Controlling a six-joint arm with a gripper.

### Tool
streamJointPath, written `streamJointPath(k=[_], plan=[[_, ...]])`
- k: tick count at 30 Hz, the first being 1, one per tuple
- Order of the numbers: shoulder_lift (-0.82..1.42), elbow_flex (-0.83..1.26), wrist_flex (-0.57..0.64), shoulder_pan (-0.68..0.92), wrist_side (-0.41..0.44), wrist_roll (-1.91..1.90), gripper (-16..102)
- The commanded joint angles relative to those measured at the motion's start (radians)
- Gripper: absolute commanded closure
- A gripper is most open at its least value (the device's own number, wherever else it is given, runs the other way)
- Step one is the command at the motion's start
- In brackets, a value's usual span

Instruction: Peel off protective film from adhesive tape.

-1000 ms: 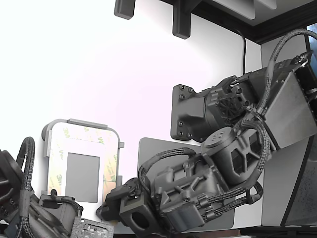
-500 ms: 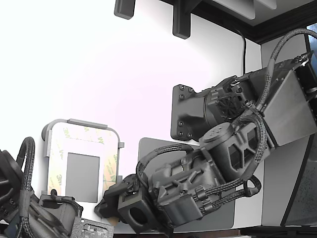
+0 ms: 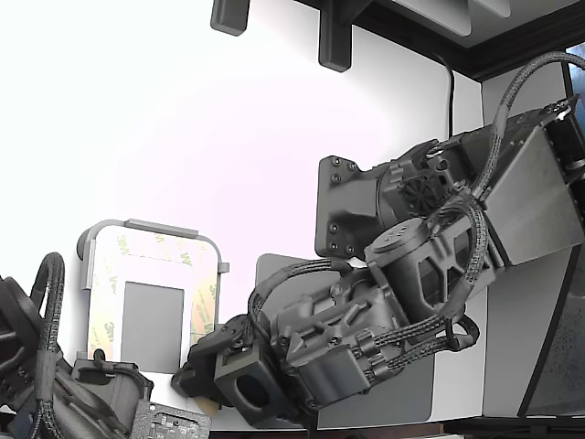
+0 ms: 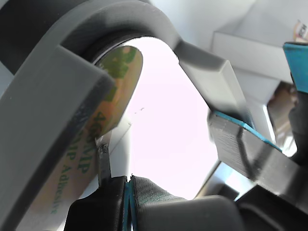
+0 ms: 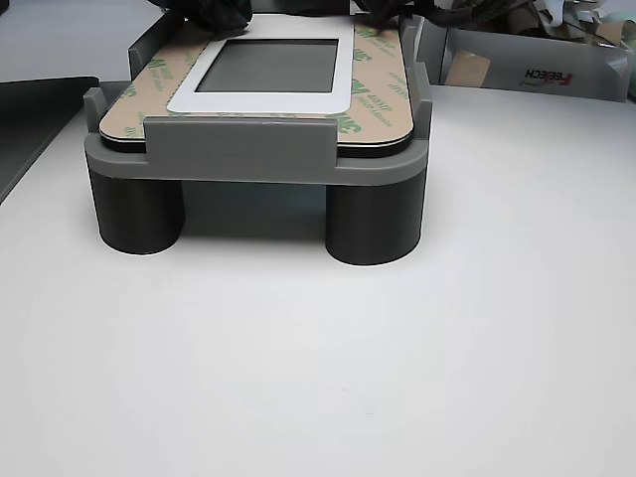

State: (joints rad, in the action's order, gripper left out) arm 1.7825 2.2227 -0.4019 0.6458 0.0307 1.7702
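Note:
The adhesive tape frames a grey rectangle (image 3: 151, 325) on a white plate held in a grey fixture (image 3: 146, 225) at the exterior view's lower left. Cream protective film (image 3: 203, 306) with green 3M print covers the strips and lies flat in the other view (image 5: 380, 94). My gripper (image 3: 194, 380) sits at the plate's lower right corner. In the wrist view the gripper (image 4: 128, 190) is shut, its blue pads meeting right beside the film (image 4: 113, 91) at the rounded corner. Whether film is pinched between them cannot be told.
A second arm (image 3: 55, 384) rests at the plate's lower left in the exterior view. A dark grey mat (image 3: 274, 274) lies under my arm. The fixture (image 5: 238, 159) stands on two round legs, with a white box (image 5: 537, 70) behind it.
My arm has shifted slightly up and to the exterior view's left, bringing the gripper closer along the plate's lower right corner. The plate and the second arm have not moved.

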Motion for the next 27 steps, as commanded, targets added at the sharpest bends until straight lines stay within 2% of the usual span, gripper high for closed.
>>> streamJointPath(k=[1,5,15,17,18,19,20,21,23,26,27], plan=[[0.014,-0.014,-0.002,-0.018,0.000,0.003,97],[0.014,-0.037,-0.029,-0.020,0.002,0.006,97],[0.054,-0.167,-0.229,-0.044,0.005,0.014,94],[0.095,-0.169,-0.270,-0.049,0.025,0.005,79],[0.121,-0.167,-0.295,-0.051,0.035,-0.006,62],[0.152,-0.161,-0.319,-0.054,0.041,-0.012,32],[0.187,-0.149,-0.342,-0.057,0.049,-0.026,-14],[0.230,-0.132,-0.354,-0.060,0.052,-0.046,-6],[0.311,-0.104,-0.416,-0.060,0.067,-0.092,-8],[0.442,-0.041,-0.446,-0.060,0.061,-0.160,-8],[0.482,-0.020,-0.451,-0.060,0.061,-0.186,-12]])
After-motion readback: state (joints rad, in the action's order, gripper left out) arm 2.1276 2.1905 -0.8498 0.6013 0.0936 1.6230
